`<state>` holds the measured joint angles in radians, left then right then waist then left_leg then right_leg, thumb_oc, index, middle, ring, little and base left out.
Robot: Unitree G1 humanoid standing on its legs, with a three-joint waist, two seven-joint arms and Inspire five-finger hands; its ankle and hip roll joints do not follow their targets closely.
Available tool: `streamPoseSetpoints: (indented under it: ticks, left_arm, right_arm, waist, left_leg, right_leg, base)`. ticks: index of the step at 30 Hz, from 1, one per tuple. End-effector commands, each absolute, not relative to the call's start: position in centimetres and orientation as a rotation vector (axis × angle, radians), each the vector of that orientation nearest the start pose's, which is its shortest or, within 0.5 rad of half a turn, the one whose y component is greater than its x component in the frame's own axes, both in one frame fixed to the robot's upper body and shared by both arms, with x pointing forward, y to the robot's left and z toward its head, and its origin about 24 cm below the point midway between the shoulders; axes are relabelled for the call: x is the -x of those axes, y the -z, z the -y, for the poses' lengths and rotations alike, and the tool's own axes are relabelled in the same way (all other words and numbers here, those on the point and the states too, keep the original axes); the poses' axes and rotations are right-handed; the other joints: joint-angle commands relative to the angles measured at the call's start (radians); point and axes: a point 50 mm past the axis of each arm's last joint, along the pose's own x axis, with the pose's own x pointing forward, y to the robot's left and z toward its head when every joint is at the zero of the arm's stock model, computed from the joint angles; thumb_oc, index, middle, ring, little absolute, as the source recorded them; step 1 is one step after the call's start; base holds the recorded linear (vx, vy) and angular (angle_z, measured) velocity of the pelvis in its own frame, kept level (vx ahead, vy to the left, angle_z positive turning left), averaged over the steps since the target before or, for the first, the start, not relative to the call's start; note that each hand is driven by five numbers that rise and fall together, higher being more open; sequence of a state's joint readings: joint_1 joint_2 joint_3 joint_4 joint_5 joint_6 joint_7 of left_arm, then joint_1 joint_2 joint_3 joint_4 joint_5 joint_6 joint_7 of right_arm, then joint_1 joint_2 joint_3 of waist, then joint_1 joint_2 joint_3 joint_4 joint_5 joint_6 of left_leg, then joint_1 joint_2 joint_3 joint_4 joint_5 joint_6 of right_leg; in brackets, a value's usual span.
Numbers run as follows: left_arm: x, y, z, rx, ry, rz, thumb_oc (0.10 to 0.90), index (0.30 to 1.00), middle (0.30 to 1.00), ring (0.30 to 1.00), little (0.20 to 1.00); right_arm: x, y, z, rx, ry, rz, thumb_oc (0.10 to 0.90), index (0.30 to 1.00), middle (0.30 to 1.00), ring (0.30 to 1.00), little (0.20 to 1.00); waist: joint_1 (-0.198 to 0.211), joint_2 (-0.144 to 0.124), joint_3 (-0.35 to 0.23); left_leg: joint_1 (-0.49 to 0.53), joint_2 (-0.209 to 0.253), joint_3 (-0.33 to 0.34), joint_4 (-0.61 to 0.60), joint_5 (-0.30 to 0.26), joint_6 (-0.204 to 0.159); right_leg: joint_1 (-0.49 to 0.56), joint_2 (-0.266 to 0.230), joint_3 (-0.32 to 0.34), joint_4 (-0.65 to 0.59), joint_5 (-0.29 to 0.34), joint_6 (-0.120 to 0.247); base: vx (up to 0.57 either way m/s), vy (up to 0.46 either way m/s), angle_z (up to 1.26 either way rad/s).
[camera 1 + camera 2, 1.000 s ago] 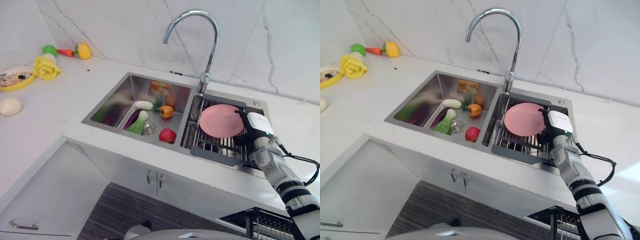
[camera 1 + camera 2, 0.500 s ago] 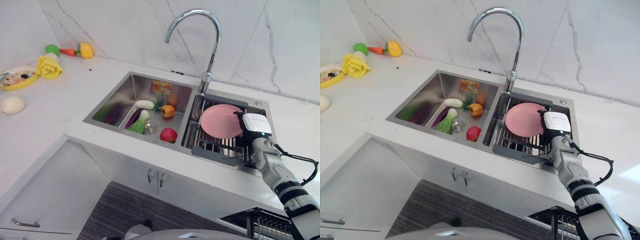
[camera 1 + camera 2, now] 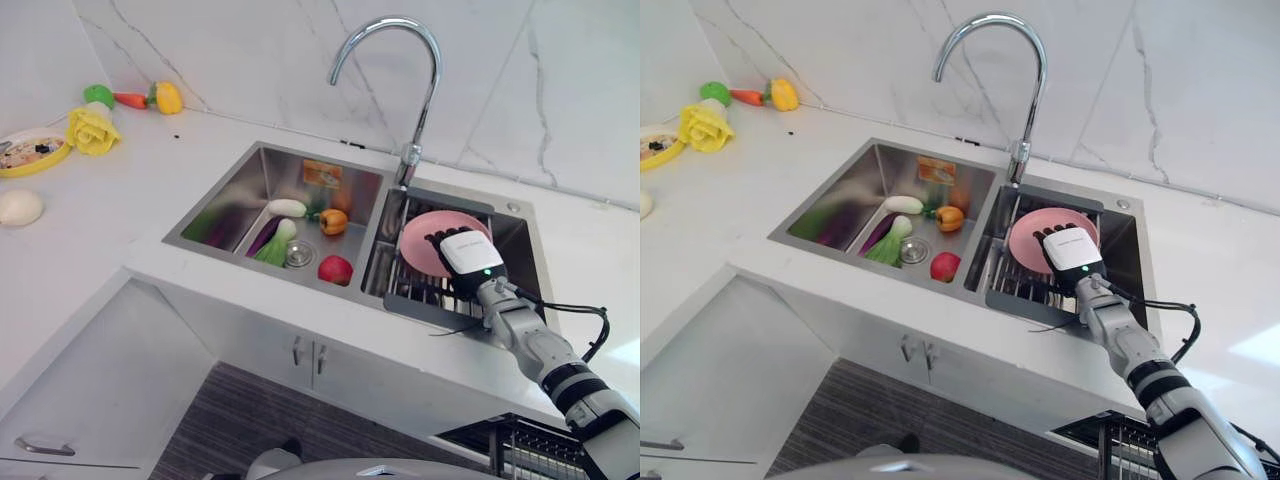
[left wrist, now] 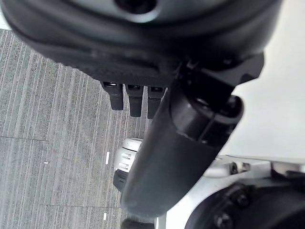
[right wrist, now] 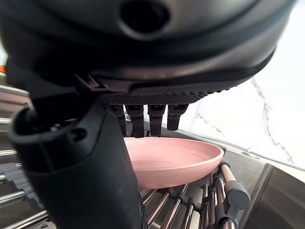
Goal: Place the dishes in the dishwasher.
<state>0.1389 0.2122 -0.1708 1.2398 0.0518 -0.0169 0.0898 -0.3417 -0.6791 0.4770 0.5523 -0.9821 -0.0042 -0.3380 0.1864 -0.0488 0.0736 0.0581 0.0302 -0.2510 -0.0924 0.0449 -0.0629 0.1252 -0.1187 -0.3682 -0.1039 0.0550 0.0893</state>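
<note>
Sweeping from the left: a yellow dish (image 3: pixel 30 152) and toy vegetables (image 3: pixel 135 99) are sitting on the desk (image 3: pixel 90 230) far off to the left of the working robot hand, well apart from the action. Next, the sink's (image 3: pixel 240 185) left basin is holding more toy produce, a red one (image 3: pixel 336 270) lying nearest the divider.

Now the right basin, and here is the target: a pink plate (image 3: pixel 432 238) is lying tilted on a ribbed drying rack (image 3: pixel 415 290), and the right robot hand (image 3: pixel 466 258) is hovering right over the plate's near edge, fingers reaching forward across it.

The plate is looking rigid, smooth and shallow, probably light, but slick enough to skid on those bars and breakable if dropped. I'd judge the raised rim nearest the robot hand the best hold: thumb beneath, fingers on top.

The eye views are giving the layout but hiding the underside of the hand. The right wrist view is filling that in: the fingers (image 5: pixel 143 119) are extending straight just above the rim (image 5: pixel 190 160), the thumb (image 5: pixel 81 176) is standing apart below, nothing pinched yet, and the rack's bars (image 5: pixel 190 210) are showing beneath the plate.

The left robot hand (image 4: pixel 181 143) is hanging relaxed over striped floor (image 4: pixel 47 143), holding nothing.
</note>
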Motion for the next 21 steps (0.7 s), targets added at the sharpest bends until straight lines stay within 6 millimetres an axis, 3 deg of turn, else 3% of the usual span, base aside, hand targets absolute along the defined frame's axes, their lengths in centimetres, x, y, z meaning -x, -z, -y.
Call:
streamPoseSetpoints:
  ticks: [1, 2, 12, 16, 21]
  left_arm:
    - [-4.2, 16.9, -23.3, -0.428, -0.021, -1.316, 0.800, 0.900, 0.900, 0.900, 0.900]
    - [-4.2, 16.9, -23.3, -0.428, -0.022, -1.317, 0.800, 0.900, 0.900, 0.900, 0.900]
    - [-4.0, 16.9, -23.5, -0.414, -0.047, -1.319, 0.800, 0.900, 0.900, 0.900, 0.900]
    - [-4.0, 16.9, -23.5, -0.409, -0.054, -1.318, 0.800, 0.900, 0.900, 0.900, 0.900]
    - [-3.9, 17.0, -23.3, -0.355, -0.106, -1.334, 0.800, 0.900, 0.900, 0.900, 0.900]
  right_arm:
    - [-32.6, -8.7, 23.2, 1.884, -0.041, 0.325, 0.482, 0.422, 0.422, 0.422, 0.422]
    - [-32.6, -8.7, 23.3, 1.878, -0.037, 0.321, 0.400, 0.300, 0.300, 0.300, 0.300]
    - [-32.7, -9.3, 23.6, 1.844, 0.003, 0.326, 0.400, 0.300, 0.300, 0.300, 0.300]
    - [-33.0, -10.4, 23.1, 1.842, 0.012, 0.374, 0.400, 0.300, 0.300, 0.300, 0.300]
    - [-33.0, -14.3, 22.1, 1.841, 0.085, 0.548, 0.400, 0.300, 0.300, 0.300, 0.300]
  waist:
    - [0.009, -0.028, -0.037]
    - [0.009, -0.027, -0.038]
    - [0.002, -0.024, -0.040]
    - [-0.001, -0.022, -0.043]
    - [-0.020, -0.017, -0.054]
  left_leg:
    - [0.030, 0.009, 0.126, 0.005, -0.079, 0.030]
    - [0.030, 0.009, 0.127, 0.005, -0.079, 0.030]
    - [0.041, 0.010, 0.139, 0.009, -0.088, 0.032]
    - [0.049, 0.008, 0.148, 0.014, -0.094, 0.034]
    - [0.055, 0.005, 0.173, 0.037, -0.110, 0.040]
  right_leg:
    - [0.037, -0.006, 0.072, 0.017, -0.068, 0.002]
    - [0.037, -0.006, 0.072, 0.017, -0.068, 0.002]
    - [0.039, -0.008, 0.088, 0.017, -0.064, 0.004]
    - [0.040, -0.009, 0.099, 0.019, -0.062, 0.004]
    - [0.032, -0.013, 0.131, 0.028, -0.059, 0.002]
  base:
    - [0.00, 0.000, 0.00]
    - [0.00, 0.000, 0.00]
    - [-0.01, -0.003, -0.04]
    - [-0.01, -0.001, -0.03]
    - [-0.04, 0.013, -0.13]
